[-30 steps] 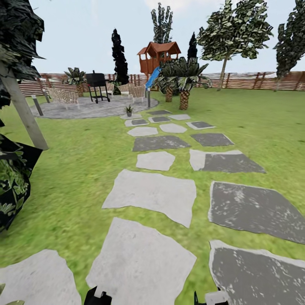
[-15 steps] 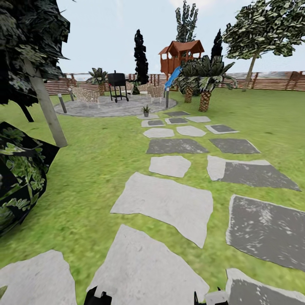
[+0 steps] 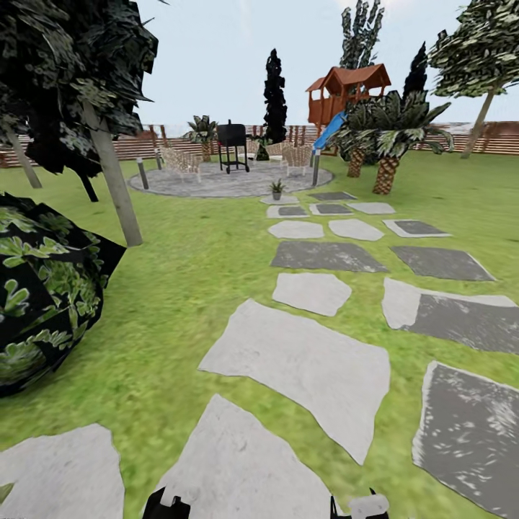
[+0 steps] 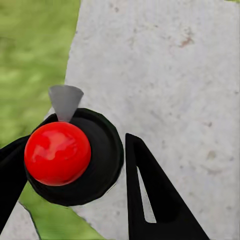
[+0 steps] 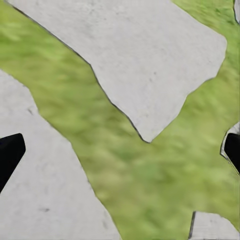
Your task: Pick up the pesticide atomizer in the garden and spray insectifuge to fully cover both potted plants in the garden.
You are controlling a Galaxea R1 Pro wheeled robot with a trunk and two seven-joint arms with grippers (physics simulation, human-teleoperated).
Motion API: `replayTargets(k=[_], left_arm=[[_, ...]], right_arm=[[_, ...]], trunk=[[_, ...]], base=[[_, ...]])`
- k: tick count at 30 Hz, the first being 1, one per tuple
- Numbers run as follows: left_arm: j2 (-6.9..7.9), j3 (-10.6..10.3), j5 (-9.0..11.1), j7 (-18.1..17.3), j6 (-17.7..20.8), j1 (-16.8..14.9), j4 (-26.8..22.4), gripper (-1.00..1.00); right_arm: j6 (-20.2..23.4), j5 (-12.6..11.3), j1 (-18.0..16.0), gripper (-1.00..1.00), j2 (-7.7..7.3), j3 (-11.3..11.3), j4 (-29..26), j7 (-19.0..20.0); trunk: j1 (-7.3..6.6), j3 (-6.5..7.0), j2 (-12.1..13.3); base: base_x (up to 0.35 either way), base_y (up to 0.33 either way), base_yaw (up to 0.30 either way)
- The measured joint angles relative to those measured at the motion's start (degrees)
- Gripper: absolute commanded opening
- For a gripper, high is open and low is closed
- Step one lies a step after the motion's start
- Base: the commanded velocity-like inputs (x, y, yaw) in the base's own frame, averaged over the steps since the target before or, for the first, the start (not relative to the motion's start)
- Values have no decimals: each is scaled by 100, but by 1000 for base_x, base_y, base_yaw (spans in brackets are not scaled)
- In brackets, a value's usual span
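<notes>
Lawn (image 3: 180, 288), stepping stones (image 3: 303, 364) | far potted plant (image 3: 277, 190) | atomizer between left fingers: likely light, grip mid-body | right fingers (image 5: 10, 152) wide; left fingers (image 4: 155, 200): cannot tell

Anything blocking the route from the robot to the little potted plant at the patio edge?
Nothing visible. The small grey-potted plant with pointed green leaves sits at the far end of the grey flat stepping stones, and open lawn and stones lie between. The big black-backed leafy bush stands off to the left, clear of that line.
</notes>
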Motion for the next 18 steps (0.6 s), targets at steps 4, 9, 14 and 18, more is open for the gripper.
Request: replayTargets(k=[4, 9, 14, 18], left_arm=[[-1, 2, 0, -1, 0, -1, 2, -100], [-1, 0, 0, -1, 0, -1, 2, -100], [13, 1, 6, -1, -7, -1, 2, -100], [16, 3, 265, -10, -16, -2, 3, -100]], right_arm=[[0, 0, 1, 100, -5, 0, -3, -1], [0, -1, 1, 100, -24, -1, -7, -1], [-1, -1, 1, 100, -25, -1, -5, 0], [0, 0, 1, 100, -26, 1, -9, 0]], trunk=[[0, 0, 0], [0, 0, 0], [0, 0, 0], [0, 0, 0]], base=[[272, -205, 80], [276, -205, 5], [277, -204, 0], [294, -173, 0]])
